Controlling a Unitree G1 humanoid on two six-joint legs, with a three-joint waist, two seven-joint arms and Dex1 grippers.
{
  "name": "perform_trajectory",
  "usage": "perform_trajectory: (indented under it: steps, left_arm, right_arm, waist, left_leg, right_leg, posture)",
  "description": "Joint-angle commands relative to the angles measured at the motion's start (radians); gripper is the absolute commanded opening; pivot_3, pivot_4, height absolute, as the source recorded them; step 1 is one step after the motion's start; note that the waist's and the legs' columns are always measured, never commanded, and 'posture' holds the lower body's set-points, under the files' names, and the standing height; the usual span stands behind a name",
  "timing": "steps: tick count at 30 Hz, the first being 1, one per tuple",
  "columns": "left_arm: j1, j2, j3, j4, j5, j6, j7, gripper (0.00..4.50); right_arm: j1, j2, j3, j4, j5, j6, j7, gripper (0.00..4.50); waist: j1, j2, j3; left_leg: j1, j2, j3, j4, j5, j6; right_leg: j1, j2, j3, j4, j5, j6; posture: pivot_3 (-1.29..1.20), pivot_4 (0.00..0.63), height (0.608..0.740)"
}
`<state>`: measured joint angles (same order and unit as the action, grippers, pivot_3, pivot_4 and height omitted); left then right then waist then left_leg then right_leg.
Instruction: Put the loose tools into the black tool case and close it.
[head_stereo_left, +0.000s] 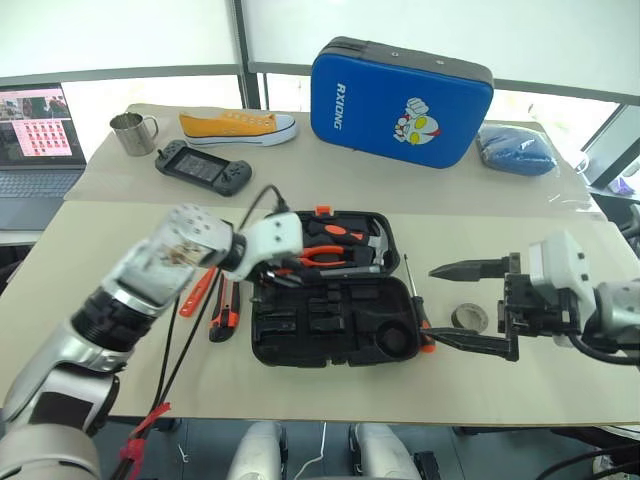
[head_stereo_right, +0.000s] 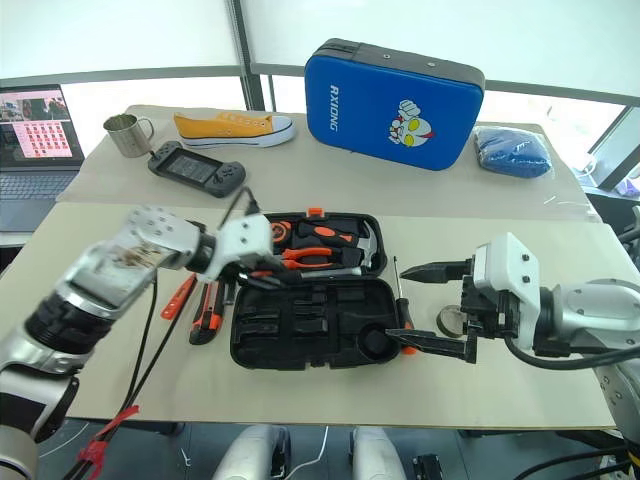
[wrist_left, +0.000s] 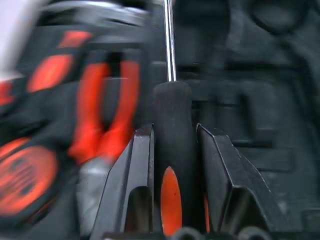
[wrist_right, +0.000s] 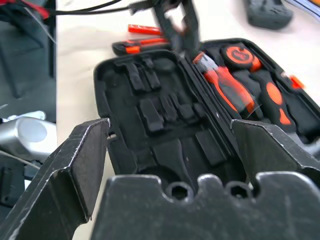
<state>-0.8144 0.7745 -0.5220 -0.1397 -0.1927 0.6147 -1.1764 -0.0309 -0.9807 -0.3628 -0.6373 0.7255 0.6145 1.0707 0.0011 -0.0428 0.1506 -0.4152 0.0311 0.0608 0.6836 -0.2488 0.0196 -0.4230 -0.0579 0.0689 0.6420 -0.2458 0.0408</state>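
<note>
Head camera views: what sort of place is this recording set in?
Probably an office or lab set up for testing. Pale tables stand by large windows, a laptop sits at the side, and unrelated props lie about: a yellow shoe, a metal mug and a game controller.

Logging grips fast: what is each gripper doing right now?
Left gripper: jaws shut on a screwdriver over the open tool case.
Right gripper: jaws open, holding nothing.

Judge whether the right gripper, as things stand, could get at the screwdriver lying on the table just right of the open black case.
Probably yes: the right gripper hovers open beside that screwdriver, nothing lies between them, and the black case sits clear on its other side.
</note>
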Motion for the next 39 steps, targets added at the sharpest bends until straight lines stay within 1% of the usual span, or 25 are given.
perform_trajectory:
  steps: [1, 4, 8, 19, 20, 21, 22, 24, 25, 29, 31, 32, 35, 37, 39]
  left_arm:
    - [-0.033, -0.005, -0.061, 0.03, 0.103, -0.042, -0.03, 0.86]
    - [-0.038, -0.021, -0.08, 0.089, 0.17, -0.109, -0.024, 0.86]
    - [-0.047, -0.064, -0.076, 0.154, 0.218, -0.09, 0.0, 0.86]
    - [-0.032, -0.117, -0.048, 0.184, 0.247, -0.133, -0.013, 0.86]
    - [-0.034, -0.117, -0.042, 0.182, 0.244, -0.132, -0.017, 1.86]
    - [-0.036, -0.113, -0.034, 0.171, 0.239, -0.126, -0.024, 2.05]
    - [-0.037, -0.11, -0.025, 0.16, 0.234, -0.123, -0.029, 2.46]
    - [-0.037, -0.106, -0.006, 0.135, 0.227, -0.139, -0.03, 3.14]
    - [-0.045, -0.101, 0.008, 0.112, 0.214, -0.119, -0.043, 3.51]
    - [-0.061, -0.092, 0.045, 0.07, 0.189, -0.092, -0.078, 3.51]
    - [-0.063, -0.093, 0.052, 0.074, 0.191, -0.102, -0.082, 2.95]
    - [-0.065, -0.094, 0.054, 0.079, 0.191, -0.106, -0.084, 2.76]
    - [-0.069, -0.102, 0.052, 0.119, 0.202, -0.144, -0.086, 1.6]
    - [-0.071, -0.108, 0.049, 0.153, 0.219, -0.184, -0.075, 0.94]
    - [-0.072, -0.123, 0.049, 0.19, 0.233, -0.224, -0.057, 0.13]
  right_arm:
    - [0.044, 0.003, -0.085, -0.067, 0.026, 0.013, -0.04, 4.5]
    - [0.074, 0.005, -0.109, -0.088, 0.038, 0.018, -0.06, 4.5]
    - [0.099, 0.016, -0.131, -0.105, 0.05, 0.021, -0.093, 4.5]
    - [0.121, 0.014, -0.137, -0.11, 0.063, 0.008, -0.119, 4.5]
    - [0.118, 0.013, -0.134, -0.107, 0.064, 0.008, -0.119, 4.5]
    - [0.115, 0.013, -0.132, -0.105, 0.065, 0.008, -0.118, 4.5]
    - [0.11, 0.012, -0.129, -0.102, 0.068, 0.01, -0.119, 4.5]
    - [0.103, 0.014, -0.128, -0.1, 0.081, 0.015, -0.121, 4.5]
    - [0.095, 0.012, -0.125, -0.098, 0.087, 0.018, -0.122, 4.5]
    - [0.084, 0.008, -0.108, -0.091, 0.088, 0.014, -0.123, 4.5]
    - [0.084, 0.009, -0.102, -0.09, 0.083, 0.011, -0.123, 4.5]
    - [0.083, 0.009, -0.1, -0.09, 0.083, 0.011, -0.124, 4.5]
    - [0.081, 0.011, -0.092, -0.085, 0.077, 0.007, -0.125, 4.5]
    - [0.082, 0.011, -0.091, -0.079, 0.07, 0.004, -0.124, 4.5]
    - [0.084, 0.009, -0.092, -0.074, 0.068, 0.003, -0.12, 4.5]
  waist:
    - [-0.001, 0.0, 0.0]
    - [-0.001, 0.0, 0.0]
    - [0.006, 0.0, 0.0]
    - [0.014, 0.0, 0.0]
    - [0.015, 0.0, 0.0]
    - [0.015, 0.0, 0.0]
    - [0.014, 0.0, 0.0]
    - [0.013, 0.0, 0.0]
    - [0.013, 0.0, 0.0]
    - [0.011, 0.0, 0.0]
    - [0.011, 0.0, 0.0]
    - [0.011, 0.0, 0.0]
    - [0.011, 0.0, 0.0]
    - [0.011, 0.0, 0.0]
    - [0.011, 0.0, 0.0]
  left_leg:
    - [0.0, 0.0, 0.0, 0.0, 0.0, 0.0]
    - [0.0, 0.0, -0.002, 0.001, 0.0, 0.0]
    - [0.0, 0.0, -0.003, 0.003, 0.0, 0.0]
    - [-0.002, 0.0, -0.005, 0.012, -0.001, 0.002]
    - [-0.002, 0.0, -0.005, 0.012, -0.001, 0.002]
    - [-0.002, -0.001, -0.006, 0.012, -0.001, 0.002]
    - [-0.002, -0.001, -0.006, 0.012, -0.001, 0.002]
    - [-0.002, 0.0, -0.006, 0.012, -0.001, 0.002]
    - [-0.002, 0.0, -0.006, 0.012, -0.001, 0.002]
    - [-0.002, 0.0, -0.007, 0.012, -0.001, 0.002]
    - [-0.002, 0.0, -0.007, 0.012, -0.001, 0.002]
    - [-0.002, 0.0, -0.007, 0.012, -0.001, 0.002]
    - [-0.002, 0.0, -0.007, 0.012, -0.001, 0.002]
    - [-0.002, 0.0, -0.007, 0.012, -0.001, 0.002]
    - [-0.002, 0.0, -0.007, 0.012, -0.001, 0.002]
  right_leg:
    - [0.0, 0.0, 0.0, 0.0, 0.0, 0.0]
    - [0.0, 0.0, 0.0, 0.001, 0.0, 0.0]
    - [0.001, 0.0, 0.0, 0.001, 0.0, 0.001]
    - [0.003, -0.001, -0.001, 0.004, 0.0, 0.003]
    - [0.003, -0.001, -0.001, 0.004, 0.0, 0.003]
    - [0.003, -0.001, -0.001, 0.004, 0.0, 0.003]
    - [0.003, -0.001, -0.001, 0.004, 0.0, 0.003]
    - [0.003, -0.001, -0.001, 0.004, 0.0, 0.003]
    - [0.003, -0.001, -0.001, 0.004, 0.0, 0.003]
    - [0.002, -0.001, -0.001, 0.005, 0.0, 0.003]
    - [0.003, -0.001, -0.001, 0.005, 0.0, 0.003]
    - [0.003, -0.001, -0.001, 0.005, 0.0, 0.003]
    - [0.003, -0.001, 0.0, 0.005, 0.0, 0.003]
    - [0.003, -0.001, 0.0, 0.005, 0.0, 0.003]
    - [0.003, -0.001, 0.0, 0.005, 0.0, 0.003]
  posture:
    - [0.0, 0.15, 0.739]
    - [0.0, 0.15, 0.739]
    - [0.0, 0.15, 0.739]
    - [0.0, 0.15, 0.739]
    - [0.0, 0.15, 0.739]
    - [0.0, 0.15, 0.739]
    - [0.0, 0.15, 0.739]
    - [0.0, 0.15, 0.739]
    - [0.0, 0.15, 0.739]
    - [0.0, 0.15, 0.739]
    - [0.0, 0.15, 0.739]
    - [0.0, 0.15, 0.739]
    - [0.0, 0.15, 0.739]
    - [0.0, 0.15, 0.739]
    - [0.0, 0.15, 0.739]
